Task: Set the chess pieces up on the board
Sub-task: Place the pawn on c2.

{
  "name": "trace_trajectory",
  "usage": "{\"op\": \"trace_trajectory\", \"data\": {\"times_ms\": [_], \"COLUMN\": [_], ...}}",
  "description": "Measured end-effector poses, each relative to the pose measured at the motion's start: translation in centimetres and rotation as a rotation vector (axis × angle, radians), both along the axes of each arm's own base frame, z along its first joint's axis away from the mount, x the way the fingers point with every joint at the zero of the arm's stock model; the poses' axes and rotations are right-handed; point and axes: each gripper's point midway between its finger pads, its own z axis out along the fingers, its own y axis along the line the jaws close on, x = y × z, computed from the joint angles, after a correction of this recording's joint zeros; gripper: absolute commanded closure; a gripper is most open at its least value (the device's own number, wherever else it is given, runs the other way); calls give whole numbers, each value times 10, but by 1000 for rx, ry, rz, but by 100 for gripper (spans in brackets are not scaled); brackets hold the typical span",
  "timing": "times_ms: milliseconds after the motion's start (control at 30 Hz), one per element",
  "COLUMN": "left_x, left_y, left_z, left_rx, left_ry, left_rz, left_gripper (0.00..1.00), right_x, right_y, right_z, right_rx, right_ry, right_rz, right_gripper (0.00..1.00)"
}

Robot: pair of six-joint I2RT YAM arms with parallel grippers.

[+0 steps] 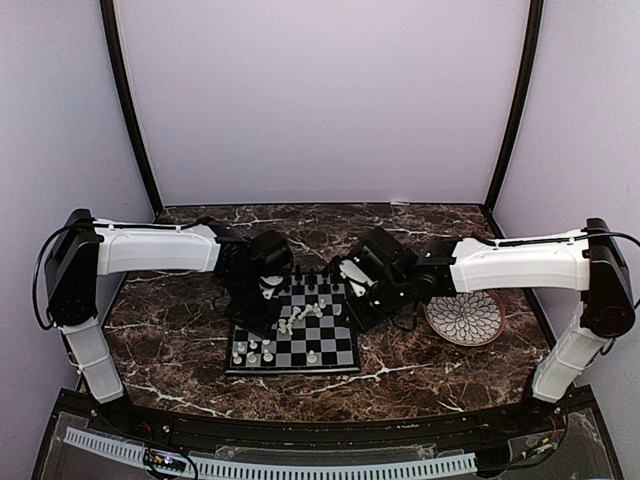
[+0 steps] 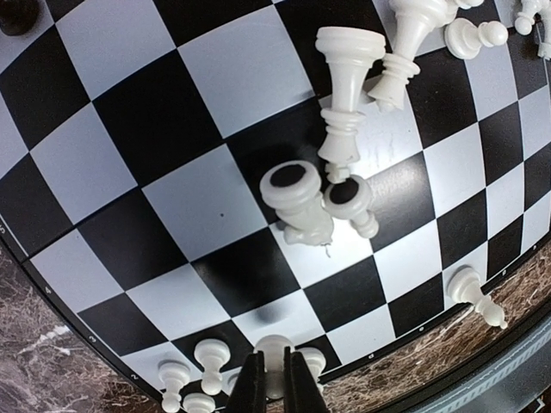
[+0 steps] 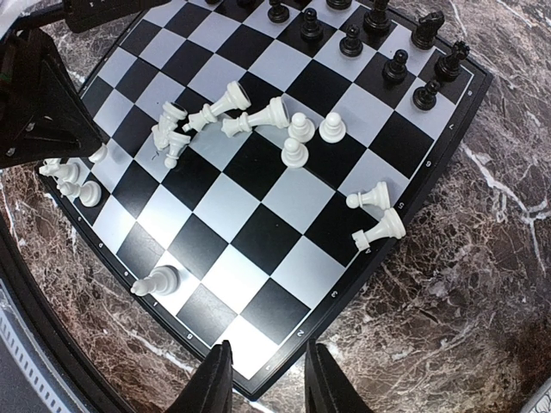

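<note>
Sitting in the left end effector [image 2: 275, 366] is a white pawn [image 2: 274, 346].

Left arm [image 1: 150, 248] and right arm [image 1: 520, 265]: white tubular link shells joined by bulky black joint housings, each ending in a black wrist unit; small green lights show on the right one. Thin black cables loop out beside each shoulder. Fingers [image 2: 251, 383] [image 3: 207, 387] are slim, black and tapered.
</note>
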Motion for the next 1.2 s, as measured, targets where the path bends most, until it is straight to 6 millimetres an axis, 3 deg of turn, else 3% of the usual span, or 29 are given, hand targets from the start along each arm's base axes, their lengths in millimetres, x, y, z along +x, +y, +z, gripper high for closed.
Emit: {"op": "trace_trajectory", "data": {"times_ms": [633,1200], "left_x": [-5,-5], "left_y": [3,0], "left_z": [-14,-14], "left_rx": [28,21], "left_ry": [34,38], "left_rz": [-4,-9], "left_gripper": [99,95], "right_x": [0,0], "right_y": [0,0], "right_z": [0,0], "right_rx": [1,0], "right_ry": [1,0], "right_rz": [-2,-2], "right_gripper": [70,70]}}
